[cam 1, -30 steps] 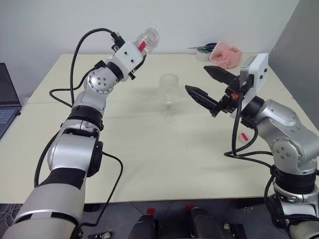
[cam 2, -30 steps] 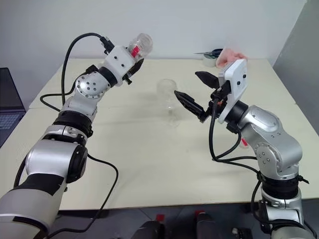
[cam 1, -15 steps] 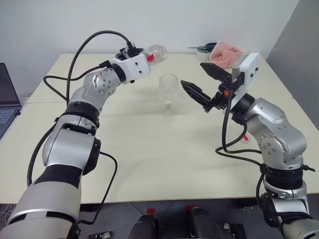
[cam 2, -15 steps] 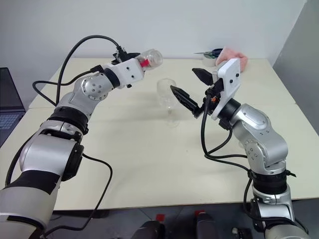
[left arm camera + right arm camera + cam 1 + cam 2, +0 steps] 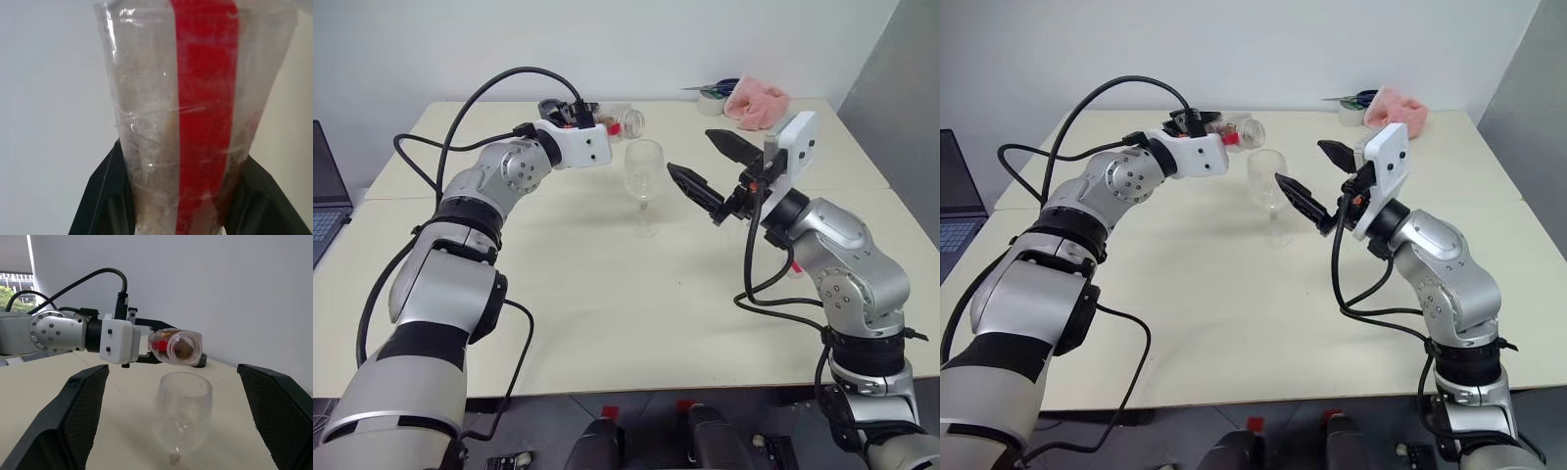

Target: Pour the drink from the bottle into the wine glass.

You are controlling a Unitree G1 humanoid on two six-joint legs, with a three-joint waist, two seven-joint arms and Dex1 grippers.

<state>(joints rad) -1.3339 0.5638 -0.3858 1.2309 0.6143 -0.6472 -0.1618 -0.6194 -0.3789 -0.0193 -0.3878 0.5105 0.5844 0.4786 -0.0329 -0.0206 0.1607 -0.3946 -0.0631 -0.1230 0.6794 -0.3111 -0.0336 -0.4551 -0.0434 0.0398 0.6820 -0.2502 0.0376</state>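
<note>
The left gripper is clamped tight around the body of the bottle, holding it on its side with the open mouth facing toward the right arm and sitting above and just behind the rim of the wine glass; that sideways hold looks like the start of a pour, since tipping the mouth lower is what would send liquid into the bowl. In the left wrist view the black fingers press against both flanks of the bottle, either side of its red label, a grip low on the body that leaves the neck free. A little of the drink shows brownish inside the neck in the right wrist view, and nothing is yet falling; the bowl of the glass appears empty apart from a trace at its bottom. The glass stands upright on the table, near the middle and apart from both arms. The right gripper hangs with its jaws spread wide and holds nothing, its tips near the bowl on the right side, probably waiting to steady the glass should the stream nudge it. At the far edge lie a pink cloth and a roll of tape, well clear of the work.
</note>
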